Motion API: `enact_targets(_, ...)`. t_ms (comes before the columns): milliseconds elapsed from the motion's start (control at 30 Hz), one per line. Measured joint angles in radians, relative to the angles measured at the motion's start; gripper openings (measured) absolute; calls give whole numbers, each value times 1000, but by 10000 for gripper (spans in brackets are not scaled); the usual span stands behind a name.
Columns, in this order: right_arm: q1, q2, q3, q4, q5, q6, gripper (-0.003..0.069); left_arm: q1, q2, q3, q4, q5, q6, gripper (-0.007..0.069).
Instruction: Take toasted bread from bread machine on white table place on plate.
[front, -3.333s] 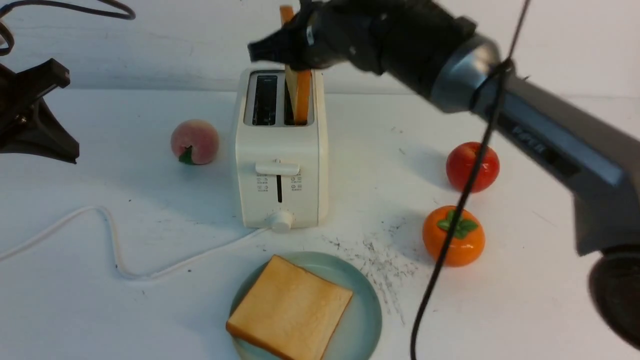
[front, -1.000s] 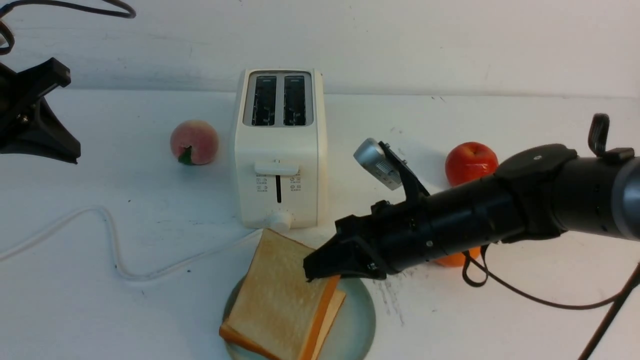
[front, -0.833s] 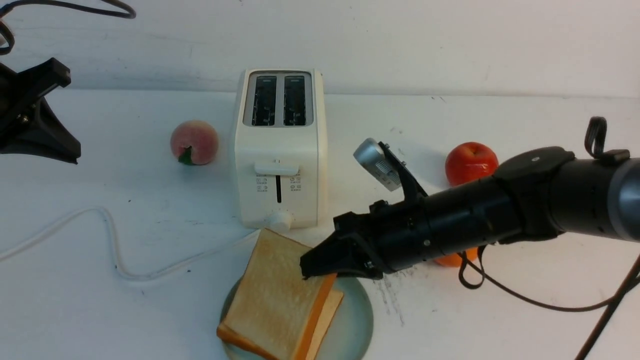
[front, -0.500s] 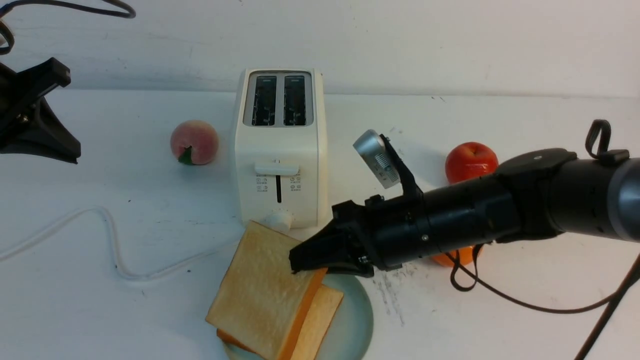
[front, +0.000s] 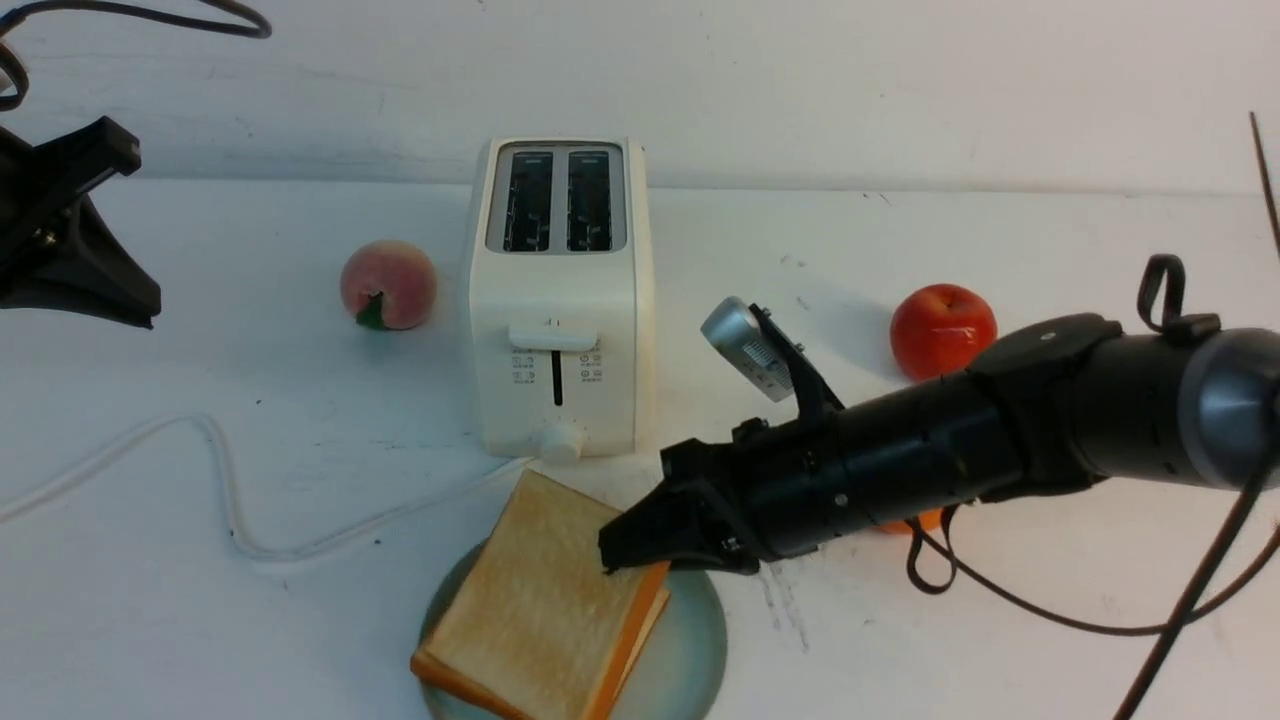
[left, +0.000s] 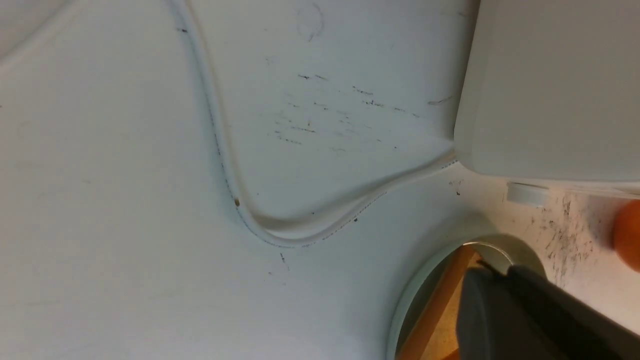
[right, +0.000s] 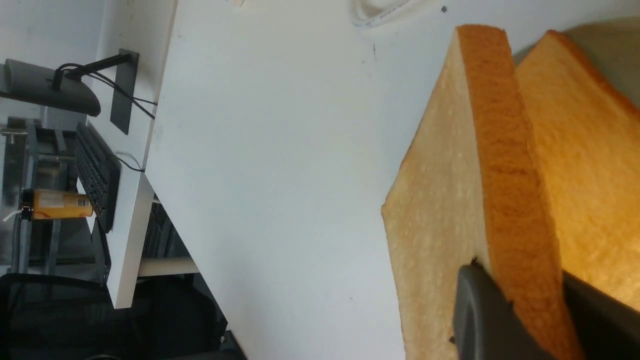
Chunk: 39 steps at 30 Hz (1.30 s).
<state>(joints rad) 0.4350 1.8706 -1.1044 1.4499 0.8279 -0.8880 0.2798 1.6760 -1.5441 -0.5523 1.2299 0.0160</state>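
Observation:
The bread machine (front: 560, 300) stands on the white table (front: 200, 620) with both slots empty; its side shows in the left wrist view (left: 550, 85). In front of it lies the teal plate (front: 700, 640) with two slices of toasted bread stacked on it. My right gripper (front: 625, 553) is shut on the far right corner of the top slice (front: 540, 610), which lies tilted over the lower slice (front: 445, 675). The right wrist view has the jaws (right: 522, 285) clamped across the held slice's crust (right: 480, 150), beside the lower slice (right: 585, 165). My left gripper (front: 60, 230) hangs shut at the far left, away from the plate.
A peach (front: 388, 285) sits left of the toaster and a red apple (front: 943, 330) to its right. An orange persimmon (front: 905, 522) is mostly hidden behind my right arm. The white cord (front: 230, 500) loops across the table's left half. Scuff marks (front: 785, 610) lie right of the plate.
My right gripper brought the second slice from the toaster down onto the plate. In the last second it pushed the slice left, then settled it lower; plate and lower slice slid slightly left.

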Motion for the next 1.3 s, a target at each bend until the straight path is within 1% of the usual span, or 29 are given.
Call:
enact_targets(233,0,35,-1,1,-29,0,114,0,0,0,1,0,0,38)
enact_targets(300,0,37,-1,1,-39,0,126,0,0,0,1,0,0,38)
enact_targets(400,0,40,-1,1,-74,0,217,0,0,0,1,0,0,39)
enact_targets(467,0,40,-1,1,-88,0,309,0,0,0,1,0,0,41)
enact_targets(500,0,40,-1,1,-88,0,318,0,0,0,1,0,0,41)
enact_targets(533,0,40,-1,1,-91,0,363,0,0,0,1,0,0,43)
enact_targets(567,0,40,-1,1,-92,-1,424,0,0,0,1,0,0,46)
enact_targets(600,0,40,-1,1,-93,-1,432,0,0,0,1,0,0,46)
enact_targets(633,0,40,-1,1,-93,-2,510,0,0,0,1,0,0,48)
enact_targets(767,0,41,-1,-3,-95,-6,605,0,0,0,0,0,0,50)
enact_targets(867,0,41,-1,-13,-98,-20,623,0,0,0,-2,0,0,52)
enact_targets(1000,0,41,-12,-41,-100,-45,616,0,0,0,-3,0,0,56)
enact_targets(1167,0,44,-96,-121,-105,-48,599,0,0,0,-3,0,0,59)
enact_targets(1267,0,44,-154,-185,-114,-25,595,0,0,0,-3,0,0,62)
enact_targets(1300,0,44,-156,-189,-114,-23,595,0,0,0,-3,0,0,62)
